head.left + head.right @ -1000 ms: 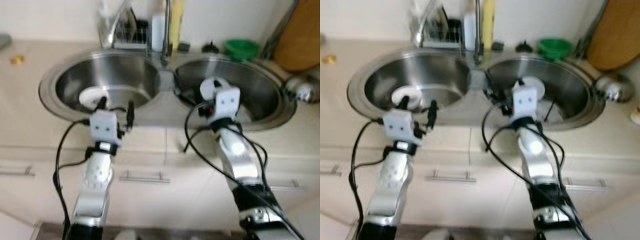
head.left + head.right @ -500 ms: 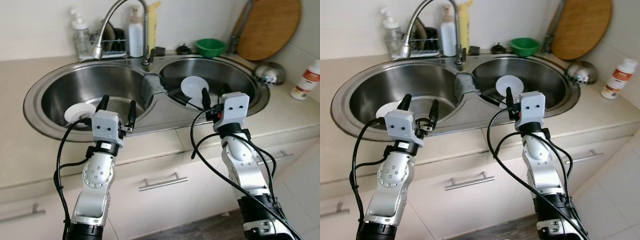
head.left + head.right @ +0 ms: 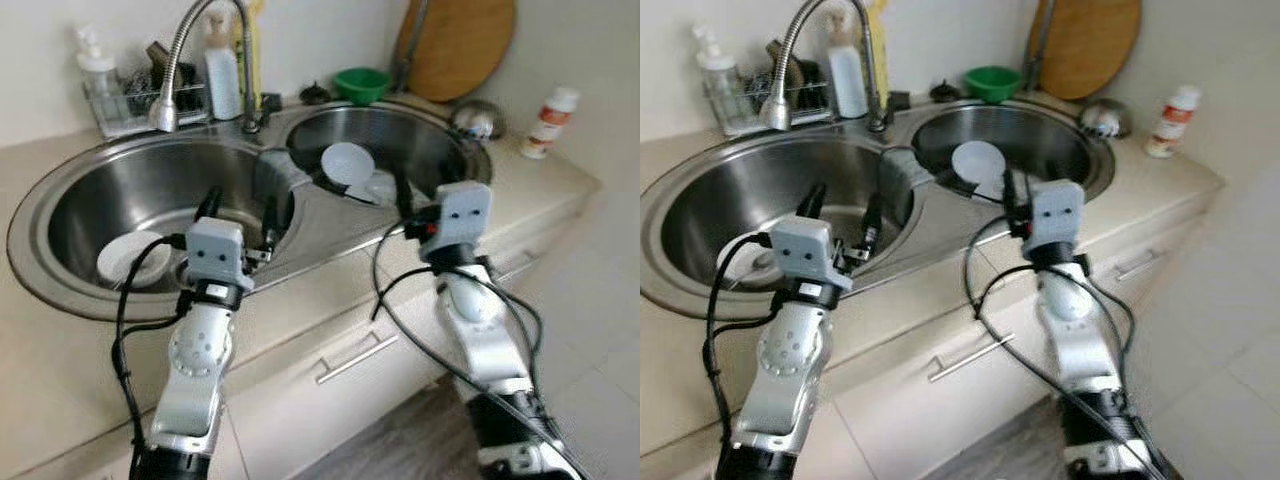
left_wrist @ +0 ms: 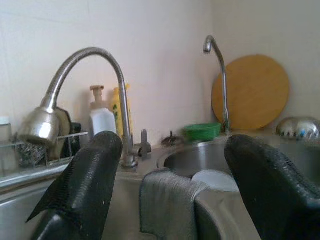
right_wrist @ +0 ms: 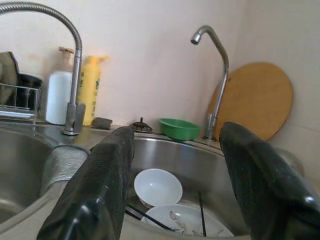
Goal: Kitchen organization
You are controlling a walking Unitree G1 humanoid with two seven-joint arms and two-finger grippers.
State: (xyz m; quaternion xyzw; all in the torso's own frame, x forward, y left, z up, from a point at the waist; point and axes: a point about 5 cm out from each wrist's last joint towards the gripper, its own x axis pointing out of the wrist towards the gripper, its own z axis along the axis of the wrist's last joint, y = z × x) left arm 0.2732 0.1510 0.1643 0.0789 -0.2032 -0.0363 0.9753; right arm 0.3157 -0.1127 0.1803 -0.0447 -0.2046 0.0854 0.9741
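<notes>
Approach step, I judge: left gripper (image 3: 238,206) and right gripper (image 5: 172,200) hover over the sink (image 3: 330,215), jaws wide, empty. Next: turn further right.

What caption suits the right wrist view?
Open right tool faces a sink basin holding white bowls and chopsticks.

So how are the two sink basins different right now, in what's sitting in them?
The left basin holds one white dish lying near its front left wall; the right basin holds a white bowl, a plate and dark chopsticks. The left pincer hangs over the left basin; the right pincer sits before the right one. Both are round steel, joined where a grey cloth drapes.
</notes>
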